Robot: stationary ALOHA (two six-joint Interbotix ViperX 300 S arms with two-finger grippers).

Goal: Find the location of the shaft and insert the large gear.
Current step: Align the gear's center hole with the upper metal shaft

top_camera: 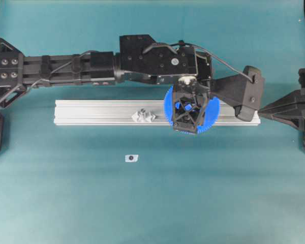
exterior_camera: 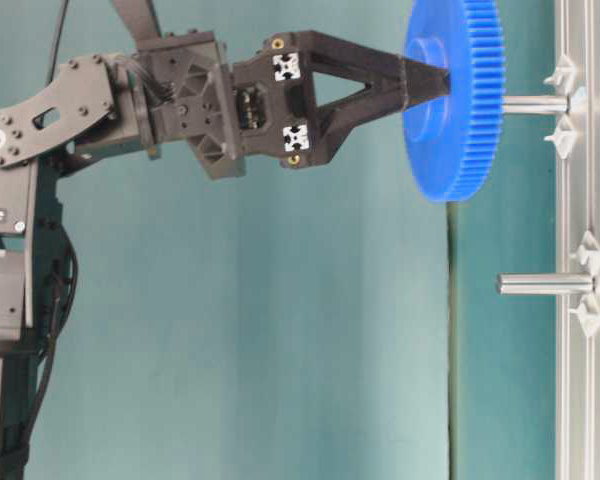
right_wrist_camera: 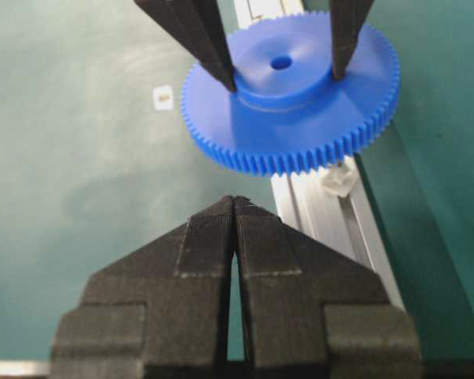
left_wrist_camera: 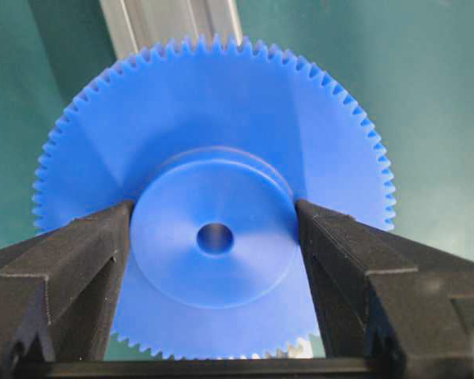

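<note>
Teal matting lay under the aluminium rail [top_camera: 91, 109], where the left gripper [left_wrist_camera: 215, 237] clamped the large gear [left_wrist_camera: 213, 158] by its hub, bore facing the shaft [exterior_camera: 535, 103] for insertion, while the right gripper [right_wrist_camera: 234, 207] rested closed, empty.

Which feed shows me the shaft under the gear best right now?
The table-level view: the shaft juts from the rail, its tip hidden behind the large gear, which the left gripper grips by its hub. Overhead, left wrist and right wrist views have the gear covering it; overhead shows only the other peg.
</note>
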